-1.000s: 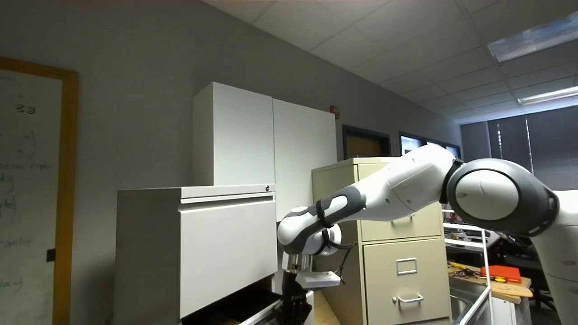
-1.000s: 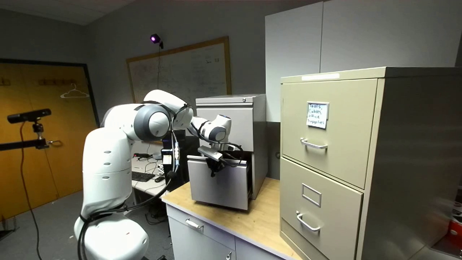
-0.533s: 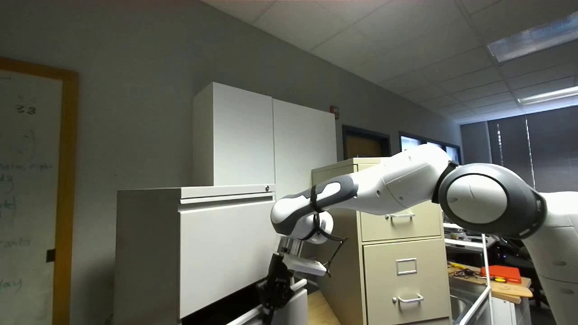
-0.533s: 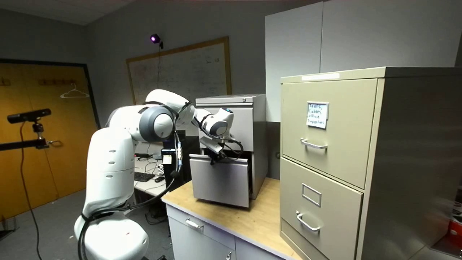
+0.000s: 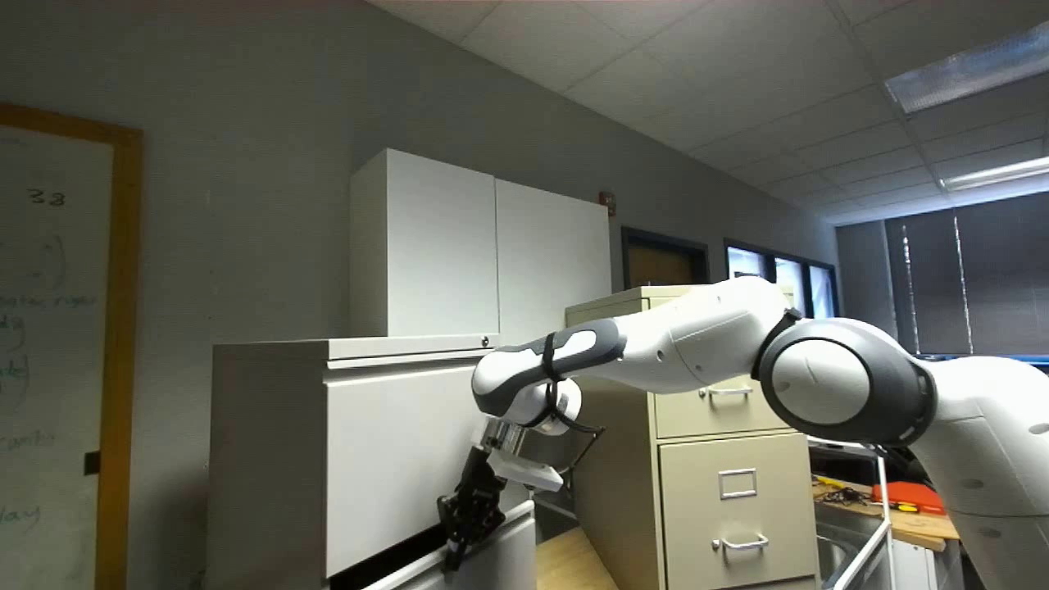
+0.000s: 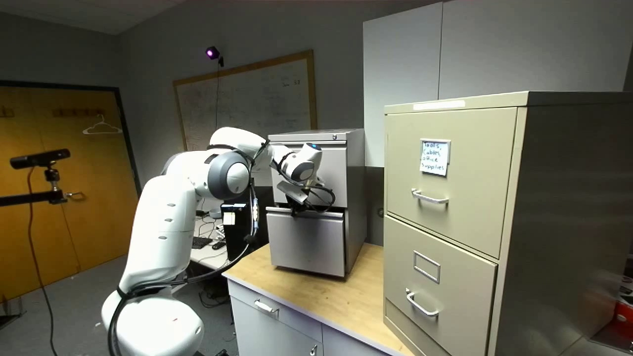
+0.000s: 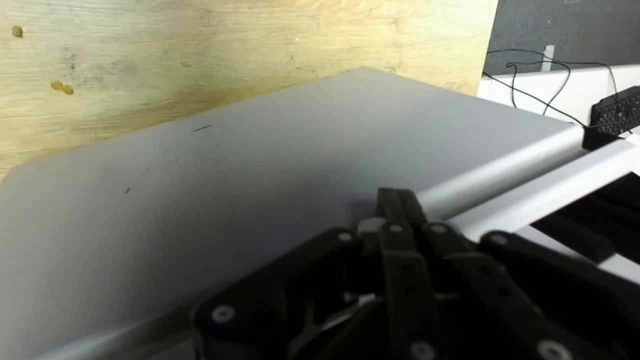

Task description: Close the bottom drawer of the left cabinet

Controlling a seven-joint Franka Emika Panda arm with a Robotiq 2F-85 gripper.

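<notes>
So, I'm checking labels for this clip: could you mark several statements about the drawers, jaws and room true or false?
1. The left cabinet stands on a wood-coloured countertop. True.
2. The bottom drawer is fully shut. False: the bottom drawer is partly open, with a dark gap showing behind its rim.
3. The beige filing cabinet has a handwritten label on its upper drawer. True.
4. The jaws are spread wide. False: they are closed together.
5. A keyboard shows in the wrist view. True.
6. The hanger hangs on the whiteboard. False: the hanger is at the brown door.
</notes>
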